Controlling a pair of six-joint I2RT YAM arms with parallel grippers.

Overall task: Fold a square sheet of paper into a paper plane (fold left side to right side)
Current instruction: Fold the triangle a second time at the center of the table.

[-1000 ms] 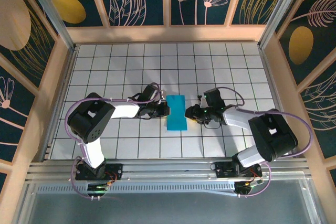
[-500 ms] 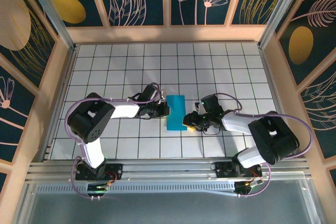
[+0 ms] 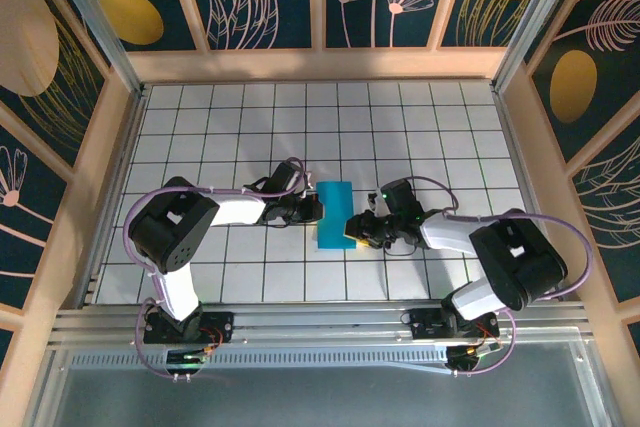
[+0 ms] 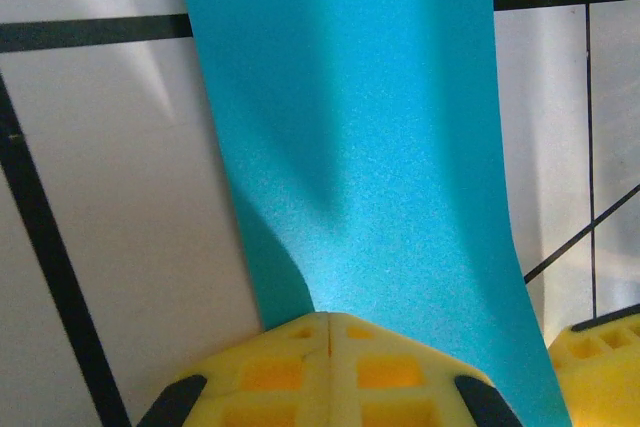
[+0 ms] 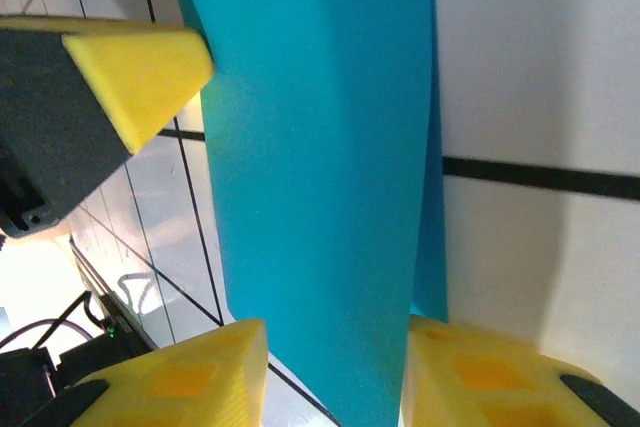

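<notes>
Arms of a two-armed robot bend inward over a white tiled table (image 3: pixel 250 127), each forearm held low, the wrists meeting at the square sheet of paper (image 3: pixel 335 213). The sheet lies as a narrow turquoise rectangle near the table's middle. The left gripper (image 3: pixel 314 210) sits at the sheet's left edge, yellow pads pressed together, tips against the paper. The right gripper (image 3: pixel 352 231) sits at the lower right corner, its yellow fingers (image 5: pixel 180 377) spread apart with the paper running between them.
</notes>
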